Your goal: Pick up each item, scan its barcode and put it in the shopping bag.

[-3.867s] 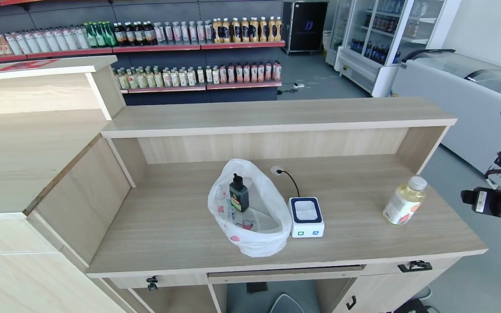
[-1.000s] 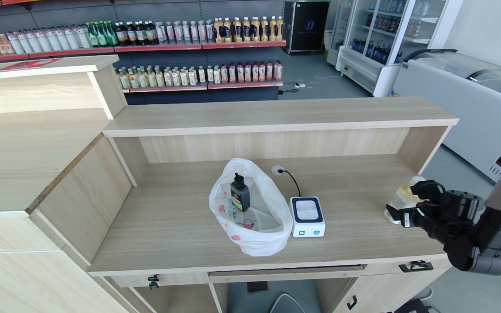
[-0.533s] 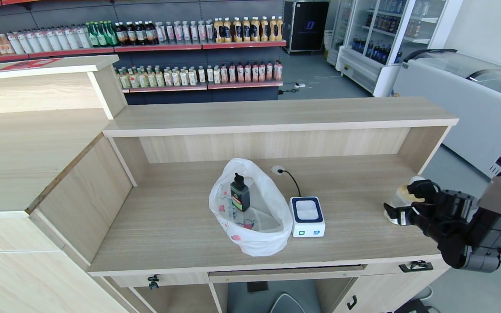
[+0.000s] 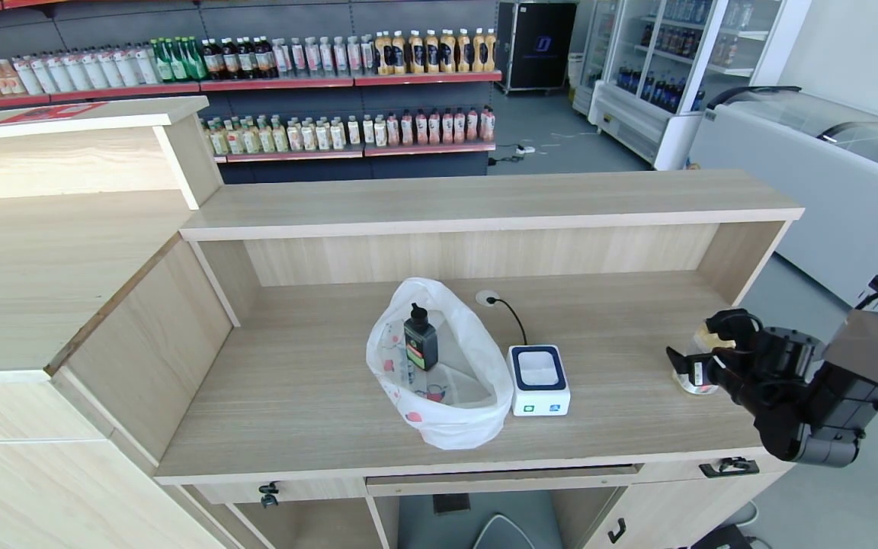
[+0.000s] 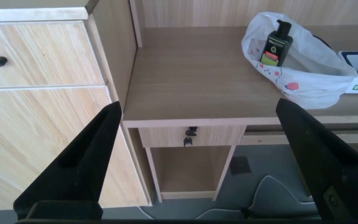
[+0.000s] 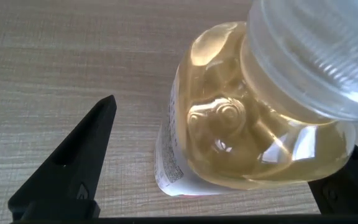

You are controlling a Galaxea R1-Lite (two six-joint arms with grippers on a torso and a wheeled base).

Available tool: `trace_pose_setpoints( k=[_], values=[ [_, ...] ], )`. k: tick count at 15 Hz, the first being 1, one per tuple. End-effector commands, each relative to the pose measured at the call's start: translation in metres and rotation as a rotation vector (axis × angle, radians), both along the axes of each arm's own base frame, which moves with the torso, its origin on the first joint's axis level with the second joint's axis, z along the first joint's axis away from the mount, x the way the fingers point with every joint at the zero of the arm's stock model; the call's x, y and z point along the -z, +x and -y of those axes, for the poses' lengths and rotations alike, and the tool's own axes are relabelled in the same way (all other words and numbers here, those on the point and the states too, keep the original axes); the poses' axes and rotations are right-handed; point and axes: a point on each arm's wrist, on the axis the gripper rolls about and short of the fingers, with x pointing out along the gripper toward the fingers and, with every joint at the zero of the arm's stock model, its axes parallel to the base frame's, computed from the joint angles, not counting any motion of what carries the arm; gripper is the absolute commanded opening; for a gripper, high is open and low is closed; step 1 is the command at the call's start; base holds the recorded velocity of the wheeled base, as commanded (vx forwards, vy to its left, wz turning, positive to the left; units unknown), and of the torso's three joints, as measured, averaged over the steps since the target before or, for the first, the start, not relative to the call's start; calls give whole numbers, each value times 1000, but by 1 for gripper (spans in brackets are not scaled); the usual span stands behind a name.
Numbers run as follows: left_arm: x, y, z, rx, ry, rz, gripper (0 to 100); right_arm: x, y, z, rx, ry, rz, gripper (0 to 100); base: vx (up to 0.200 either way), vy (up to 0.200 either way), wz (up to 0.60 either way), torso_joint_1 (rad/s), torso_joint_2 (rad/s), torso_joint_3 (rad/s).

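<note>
A clear bottle of yellow liquid (image 4: 707, 336) with a white cap stands near the counter's right end. My right gripper (image 4: 702, 349) is open around it, one finger on each side. The right wrist view shows the bottle (image 6: 253, 124) close up between the spread fingers (image 6: 73, 168). A white shopping bag (image 4: 447, 396) sits open mid-counter with a dark pump bottle (image 4: 420, 341) standing inside. A white barcode scanner (image 4: 538, 379) lies just right of the bag. My left gripper (image 5: 204, 180) is open and holds nothing, high beside the counter's left front, with the bag (image 5: 297, 62) farther off.
The wooden counter (image 4: 622, 328) has a raised back ledge (image 4: 485, 202) and a side wall (image 4: 744, 259) close behind the yellow bottle. The scanner's cable (image 4: 511, 316) runs to a hole in the counter. Drawers with dark handles (image 4: 727, 467) sit below the front edge.
My right arm has come in from the right and slid forward; its open fingers now straddle the yellow bottle. The bag, dark bottle and scanner have not moved.
</note>
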Motion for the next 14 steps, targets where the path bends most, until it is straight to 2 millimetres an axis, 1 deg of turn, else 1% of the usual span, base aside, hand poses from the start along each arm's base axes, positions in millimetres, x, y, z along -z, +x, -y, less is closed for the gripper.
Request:
trace_pose_setpoints(
  k=[1, 4, 6, 10, 11, 14],
  values=[
    [0, 0, 0, 0, 0, -2, 100, 8, 3, 1, -1, 0, -9, 100, 0, 0, 0, 0, 0, 0],
    [0, 0, 0, 0, 0, -2, 100, 14, 10, 3, 0, -8, 1, 100, 0, 0, 0, 0, 0, 0],
    [0, 0, 0, 0, 0, -2, 100, 14, 16, 2, -5, -11, 19, 100, 0, 0, 0, 0, 0, 0],
    [0, 0, 0, 0, 0, 0, 100, 19, 18, 3, -6, -8, 16, 100, 0, 0, 0, 0, 0, 0],
    [0, 0, 0, 0, 0, -2, 100, 18, 19, 4, -3, -12, 22, 0, 0, 0, 0, 0, 0, 0],
    [0, 0, 0, 0, 0, -2, 100, 16, 20, 3, -2, -17, 29, 0, 0, 0, 0, 0, 0, 0]
  ],
)
